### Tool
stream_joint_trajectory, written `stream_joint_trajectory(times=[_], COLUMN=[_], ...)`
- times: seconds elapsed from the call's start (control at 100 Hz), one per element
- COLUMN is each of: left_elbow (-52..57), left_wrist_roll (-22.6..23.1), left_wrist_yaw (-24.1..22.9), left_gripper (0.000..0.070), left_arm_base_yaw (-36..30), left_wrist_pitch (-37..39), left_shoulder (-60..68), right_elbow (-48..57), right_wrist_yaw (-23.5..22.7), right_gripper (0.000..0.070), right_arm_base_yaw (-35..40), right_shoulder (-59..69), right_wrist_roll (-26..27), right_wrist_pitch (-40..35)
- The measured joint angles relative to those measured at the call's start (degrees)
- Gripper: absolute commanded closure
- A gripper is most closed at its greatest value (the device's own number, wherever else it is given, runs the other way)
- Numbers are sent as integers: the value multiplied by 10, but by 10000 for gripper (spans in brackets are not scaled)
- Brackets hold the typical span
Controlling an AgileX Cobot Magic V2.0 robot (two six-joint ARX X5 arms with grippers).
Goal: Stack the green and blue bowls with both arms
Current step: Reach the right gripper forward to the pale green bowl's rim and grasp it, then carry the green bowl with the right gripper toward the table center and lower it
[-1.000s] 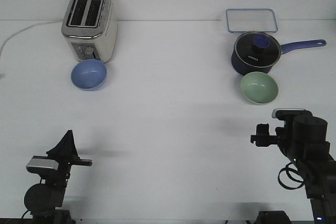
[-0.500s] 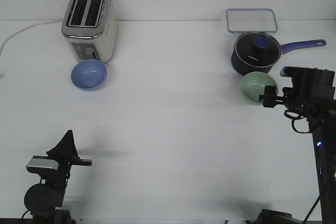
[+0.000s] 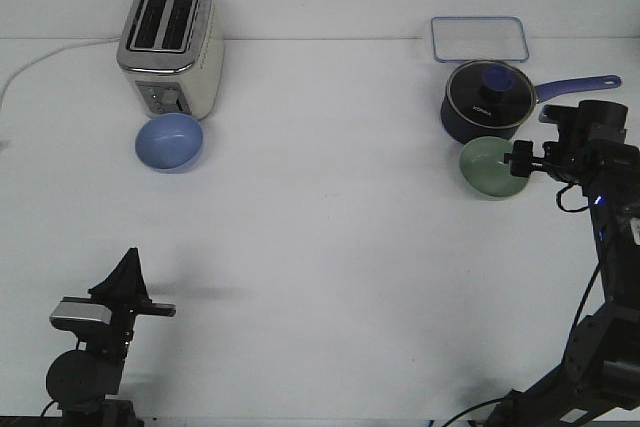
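Observation:
The pale green bowl (image 3: 488, 168) sits upright at the right of the table, just in front of a navy saucepan. My right gripper (image 3: 519, 160) is at the bowl's right rim, and its black body overlaps that edge. Its fingers are too small and dark to show whether they are apart. The light blue bowl (image 3: 170, 142) rests upright at the left, directly in front of a toaster. My left gripper (image 3: 131, 257) stands far from it near the front left edge, pointing up, with its fingers together and nothing in them.
A cream toaster (image 3: 168, 47) with a white cord (image 3: 40, 57) stands behind the blue bowl. The navy saucepan (image 3: 484, 99) with a glass lid has its handle pointing right. Behind it lies a clear lidded container (image 3: 479, 39).
My right arm has lowered from the front right, reached back over the table and come to the green bowl's right rim. The left arm and both bowls have not moved.

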Motion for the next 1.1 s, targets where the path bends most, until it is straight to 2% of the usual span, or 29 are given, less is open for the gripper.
stream_joint_trajectory(times=[0.26, 0.71, 0.78, 0.9, 0.99, 1.1], left_elbow=[0, 0, 0, 0, 0, 0], left_wrist_roll=[0, 0, 0, 0, 0, 0], left_wrist_yaw=[0, 0, 0, 0, 0, 0], left_gripper=[689, 689, 689, 689, 689, 689], left_arm_base_yaw=[0, 0, 0, 0, 0, 0], left_wrist_pitch=[0, 0, 0, 0, 0, 0], left_shoulder=[0, 0, 0, 0, 0, 0], right_elbow=[0, 0, 0, 0, 0, 1], right_wrist_yaw=[0, -15, -15, -15, -15, -15], right_gripper=[221, 230, 303, 493, 690, 700], right_arm_base_yaw=[0, 0, 0, 0, 0, 0], right_shoulder=[30, 89, 92, 92, 92, 92], right_wrist_roll=[-10, -12, -12, -12, -12, -12], right_wrist_pitch=[38, 29, 28, 28, 27, 14])
